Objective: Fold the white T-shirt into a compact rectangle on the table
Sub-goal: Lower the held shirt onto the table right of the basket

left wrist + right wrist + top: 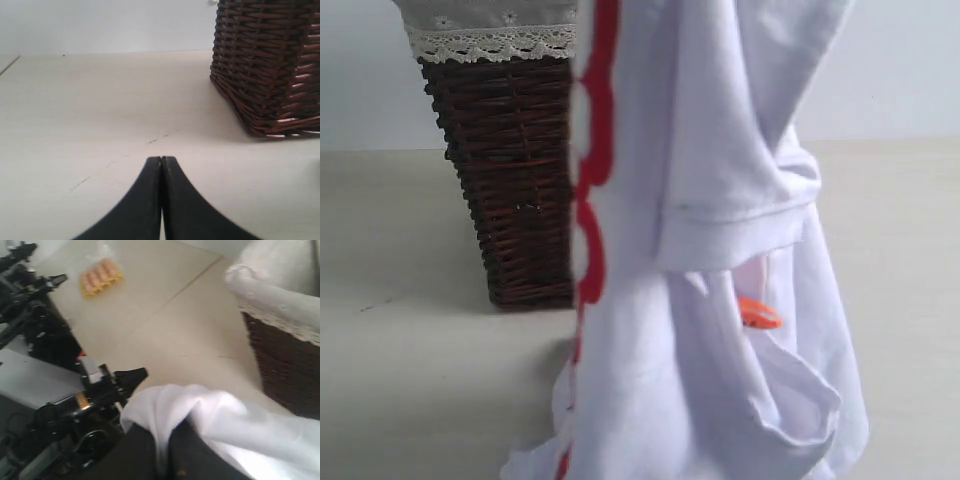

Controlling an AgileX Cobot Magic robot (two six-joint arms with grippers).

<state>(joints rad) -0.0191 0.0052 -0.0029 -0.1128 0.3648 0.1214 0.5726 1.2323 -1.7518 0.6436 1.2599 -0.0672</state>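
The white T-shirt hangs in the air close in front of the exterior camera, held from above the frame. Its red-outlined lettering runs down one edge, and the orange tag shows among the folds. The lower hem bunches near the table. My right gripper is shut on a fold of the white T-shirt, which drapes over both fingers. My left gripper is shut and holds nothing, low over the bare table. Neither gripper shows in the exterior view.
A dark brown wicker basket with a lace-trimmed liner stands behind the shirt, on the left. It is also close to my left gripper, as the basket in that view. In the right wrist view, a black arm and an orange packet lie below.
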